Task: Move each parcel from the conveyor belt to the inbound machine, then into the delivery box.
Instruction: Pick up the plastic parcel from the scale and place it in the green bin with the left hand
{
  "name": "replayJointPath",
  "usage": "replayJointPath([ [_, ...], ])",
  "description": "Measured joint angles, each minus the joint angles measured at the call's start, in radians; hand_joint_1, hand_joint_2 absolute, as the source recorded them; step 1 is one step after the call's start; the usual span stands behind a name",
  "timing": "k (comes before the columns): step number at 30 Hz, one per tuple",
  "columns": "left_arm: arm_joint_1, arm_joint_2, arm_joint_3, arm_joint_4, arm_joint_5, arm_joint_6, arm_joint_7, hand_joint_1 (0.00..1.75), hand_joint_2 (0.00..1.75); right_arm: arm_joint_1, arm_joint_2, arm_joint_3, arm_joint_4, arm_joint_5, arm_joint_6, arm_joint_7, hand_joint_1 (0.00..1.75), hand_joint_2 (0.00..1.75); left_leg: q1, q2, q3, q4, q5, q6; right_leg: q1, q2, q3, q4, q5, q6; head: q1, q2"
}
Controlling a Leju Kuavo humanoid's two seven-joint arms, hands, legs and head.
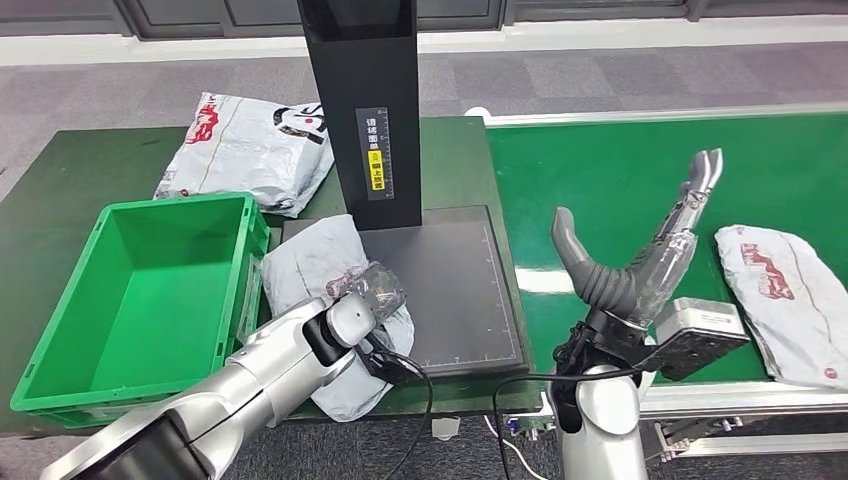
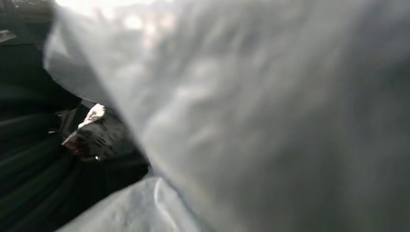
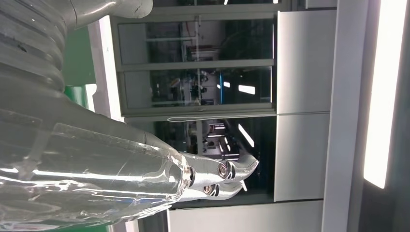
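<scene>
Crumpled grey parcel (image 1: 318, 268) overlapping black inbound machine (image 1: 455, 290), beside green delivery box (image 1: 150, 290)

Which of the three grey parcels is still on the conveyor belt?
The parcel at the far right, lying on the green conveyor belt. The second lies behind the green crate; the left hand holds the third over the left part of the scanner plate.

— What is the robot looking like?
— Both arms are showing brushed silver shells; the left hand (image 1: 372, 292) is wearing clear plastic over dark parts, a black cable (image 1: 415, 372) trailing from its wrist.
— And the other?
— The right hand (image 1: 640, 265) is showing a thick grey thumb, clear-sheathed fingers (metal tips, small screws) and a grey wrist box.
</scene>
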Motion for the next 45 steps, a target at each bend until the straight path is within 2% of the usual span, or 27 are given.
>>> replayJointPath([
  [13, -0.002, 0.001, -0.013, 0.005, 0.004, 0.001, -0.01, 1.75, 1.75, 0.001, 0.0, 0.0, 0.007, -0.009, 0.006, -0.004, 0.0, 1.75, 0.0, 0.0, 0.002, 0.0, -0.002, 0.0, 0.0, 0.0, 0.001, 0.0, -0.002, 0.0, 0.0, 0.0],
  [23, -0.019, -0.008, -0.013, 0.011, 0.049, 0.0, -0.12, 1.75, 1.75, 0.018, -0.003, -0.001, 0.006, -0.042, 0.028, -0.015, 0.0, 1.75, 0.0, 0.0, 0.004, 0.0, -0.002, 0.0, 0.0, 0.0, 0.002, 0.0, -0.002, 0.0, 0.0, 0.0],
  [29, -0.052, -0.003, 0.014, -0.004, 0.192, 0.088, -0.102, 1.75, 1.75, 0.037, -0.006, -0.019, -0.007, -0.082, 0.033, -0.039, 0.0, 1.75, 0.0, -0.001, 0.008, 0.0, 0.0, 0.001, 0.0, -0.001, -0.001, 0.0, -0.001, 0.0, 0.0, 0.0],
  [33, -0.076, 0.045, 0.099, -0.053, 0.323, 0.169, -0.05, 1.75, 1.75, 0.062, -0.008, -0.036, -0.026, -0.091, 0.019, -0.038, 0.0, 1.75, 0.0, 0.0, -0.001, 0.0, 0.004, 0.0, 0.0, 0.0, -0.011, 0.0, 0.004, 0.0, 0.0, 0.0],
  [36, -0.088, 0.099, 0.182, -0.12, 0.348, 0.207, -0.008, 1.75, 1.75, 0.085, -0.008, -0.048, -0.048, -0.083, 0.01, -0.03, 0.0, 1.75, 0.0, 0.0, -0.006, 0.0, 0.006, -0.001, 0.0, 0.0, -0.016, 0.001, 0.006, 0.0, 0.0, 0.0],
  [41, -0.085, 0.187, 0.303, -0.271, 0.313, 0.208, 0.038, 1.75, 1.75, 0.132, -0.008, -0.066, -0.1, -0.075, -0.001, -0.02, 0.0, 1.75, 0.0, 0.0, -0.01, 0.0, 0.006, -0.001, 0.0, 0.0, -0.02, 0.001, 0.006, 0.0, 0.0, 0.0],
  [45, -0.077, 0.223, 0.363, -0.35, 0.296, 0.199, 0.044, 1.75, 1.75, 0.149, -0.008, -0.072, -0.125, -0.075, -0.003, -0.021, 0.0, 1.75, 0.001, -0.001, -0.011, 0.0, 0.006, -0.001, 0.0, 0.0, -0.022, 0.001, 0.006, 0.0, 0.0, 0.0],
])
